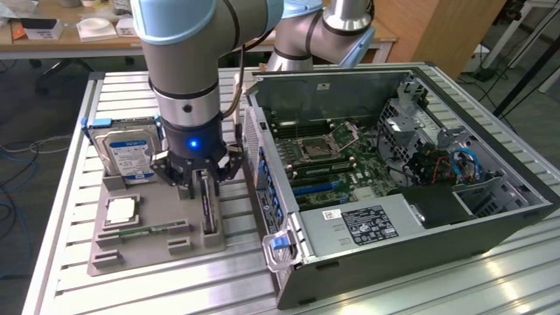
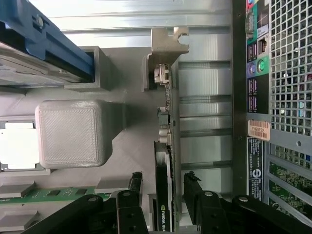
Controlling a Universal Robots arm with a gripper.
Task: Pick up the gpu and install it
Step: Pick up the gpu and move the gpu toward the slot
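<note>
The gpu (image 1: pixel 208 205) stands on its edge in a slot of the grey holder (image 1: pixel 144 252), next to the open computer case (image 1: pixel 411 216). In the wrist view the gpu (image 2: pixel 165 146) is seen edge-on, a thin dark card with its silver end bracket (image 2: pixel 165 45) at the far end. My gripper (image 1: pixel 203 180) has come down over it and is open. In the wrist view the gripper (image 2: pixel 164 179) straddles the card, one black finger (image 2: pixel 136 181) on each side with a small gap to it.
A silver hard drive (image 1: pixel 128 152) with a blue-white label stands at the holder's back. A CPU (image 1: pixel 120 210) and a RAM stick (image 1: pixel 154 231) lie in front. The case's perforated rear panel (image 2: pixel 287 73) is close beside the gpu. The motherboard (image 1: pixel 337 161) is exposed inside.
</note>
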